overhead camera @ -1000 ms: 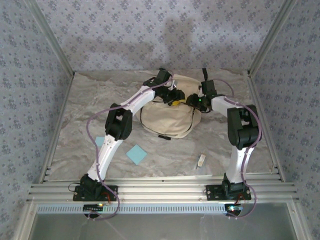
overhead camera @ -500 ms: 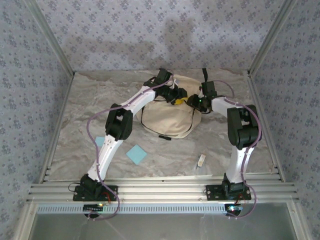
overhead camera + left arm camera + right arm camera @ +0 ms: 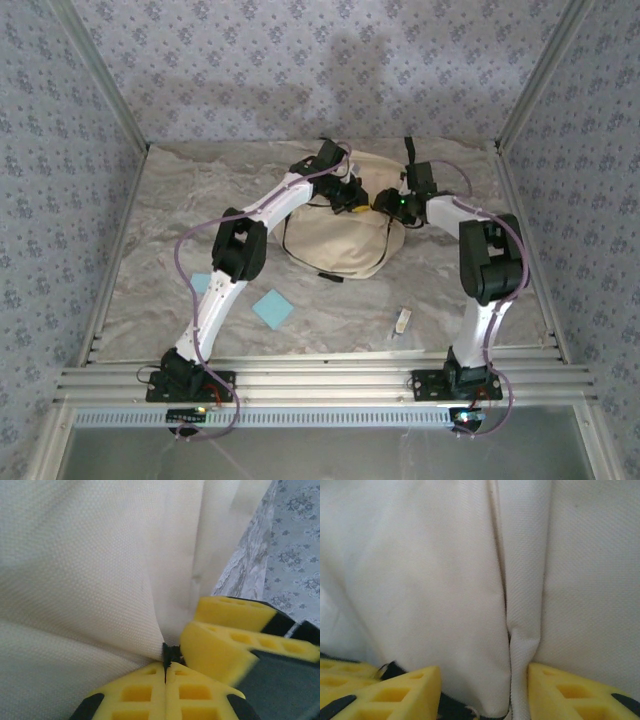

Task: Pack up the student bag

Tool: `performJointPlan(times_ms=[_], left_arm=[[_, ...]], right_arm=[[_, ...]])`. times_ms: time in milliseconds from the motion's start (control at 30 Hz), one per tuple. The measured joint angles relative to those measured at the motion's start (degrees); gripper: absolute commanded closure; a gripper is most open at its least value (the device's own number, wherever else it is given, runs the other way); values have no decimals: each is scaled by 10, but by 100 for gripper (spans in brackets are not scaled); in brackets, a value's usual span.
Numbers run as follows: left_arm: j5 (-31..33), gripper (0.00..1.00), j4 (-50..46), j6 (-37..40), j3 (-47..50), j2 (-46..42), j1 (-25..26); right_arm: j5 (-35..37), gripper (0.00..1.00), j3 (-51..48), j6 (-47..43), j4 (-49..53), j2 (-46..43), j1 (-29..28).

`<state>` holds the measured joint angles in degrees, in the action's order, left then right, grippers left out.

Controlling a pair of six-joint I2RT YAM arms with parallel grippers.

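- Resting the student bag point(image 3: 335, 240) at the far middle of the worktop point(image 3: 160, 250).
- Pinching its black tab point(image 3: 171, 655) with the left hand point(image 3: 166, 666), fingers pressed together.
- Straddling a cream fabric fold point(image 3: 520, 605) with the right hand point(image 3: 484, 680), fingers spread.

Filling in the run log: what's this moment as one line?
student bag: on table | left tool: shut on its black tab | right tool: open, astride a fabric fold

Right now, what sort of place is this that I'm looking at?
Most likely a robot test cell rather than a classroom: a left arm and a right arm bolted to an aluminium rail, a marble-patterned table boxed in by patterned walls, and a student bag staged on it.
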<state>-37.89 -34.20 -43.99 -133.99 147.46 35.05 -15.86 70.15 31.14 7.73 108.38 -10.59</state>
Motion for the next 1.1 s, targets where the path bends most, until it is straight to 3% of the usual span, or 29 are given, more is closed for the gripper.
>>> performJointPlan(times_ms=[200,400,467,600,867,1100], left_arm=[[5,99,-21,20,0,0,2],[2,97,-21,21,2,-7,2],[2,99,-21,22,10,-19,2],[0,100,-22,23,22,-45,2],[13,100,-37,48,49,-74,-14],[45,100,-16,70,196,-132,-72]], right_arm=[[3,34,-37,-6,10,-65,7],[13,35,-38,-2,6,-34,12],[15,42,-33,2,3,-11,11],[16,100,-10,10,-7,28,9],[22,100,-7,16,-21,31,8],[21,100,-21,16,-31,27,14]])
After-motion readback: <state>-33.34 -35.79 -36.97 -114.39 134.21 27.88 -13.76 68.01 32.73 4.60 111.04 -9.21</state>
